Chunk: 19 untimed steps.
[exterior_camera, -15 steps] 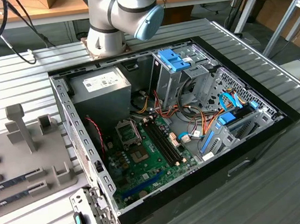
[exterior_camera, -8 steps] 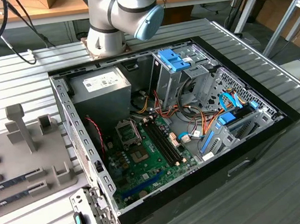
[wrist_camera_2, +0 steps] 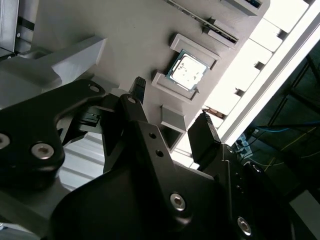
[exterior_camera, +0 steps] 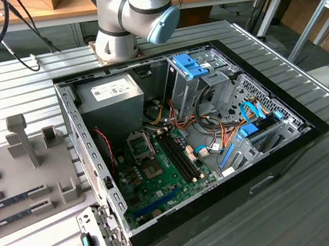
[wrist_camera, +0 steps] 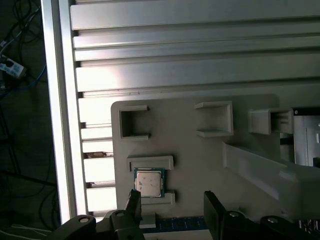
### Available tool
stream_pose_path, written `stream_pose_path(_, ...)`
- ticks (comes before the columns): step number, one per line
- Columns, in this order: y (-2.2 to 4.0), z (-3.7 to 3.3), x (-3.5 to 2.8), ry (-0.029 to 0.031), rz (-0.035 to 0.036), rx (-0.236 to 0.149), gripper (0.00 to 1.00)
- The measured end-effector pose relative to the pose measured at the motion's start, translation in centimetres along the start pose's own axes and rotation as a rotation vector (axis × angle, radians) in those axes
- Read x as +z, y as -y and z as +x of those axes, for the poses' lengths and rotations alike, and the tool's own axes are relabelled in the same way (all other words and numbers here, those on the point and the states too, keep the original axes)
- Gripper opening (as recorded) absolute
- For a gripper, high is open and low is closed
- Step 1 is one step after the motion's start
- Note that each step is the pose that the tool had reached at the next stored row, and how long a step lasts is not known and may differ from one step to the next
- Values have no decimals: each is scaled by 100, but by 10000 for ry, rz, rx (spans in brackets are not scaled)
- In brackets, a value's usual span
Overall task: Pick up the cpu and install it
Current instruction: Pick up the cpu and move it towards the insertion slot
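Gripper [wrist_camera_2: 172,102] partly open, pointing down, hovering above cpu [wrist_camera_2: 187,68]

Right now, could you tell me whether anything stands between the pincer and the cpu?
Nothing visible does. In the first wrist view the open pincer hangs over the grey tray, and the cpu lies uncovered in its seat there, with only bare tray between them.

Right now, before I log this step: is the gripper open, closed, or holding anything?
Gripper: open, holding nothing; the cpu is not between its fingers.
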State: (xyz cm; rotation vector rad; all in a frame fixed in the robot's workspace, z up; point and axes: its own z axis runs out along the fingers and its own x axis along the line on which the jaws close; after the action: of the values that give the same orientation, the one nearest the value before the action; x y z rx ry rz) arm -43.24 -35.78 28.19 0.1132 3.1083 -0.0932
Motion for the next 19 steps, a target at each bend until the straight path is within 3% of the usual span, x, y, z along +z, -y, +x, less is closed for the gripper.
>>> stream_pose_path(19, -2, 1, 39, 0, 0, 0, 62)
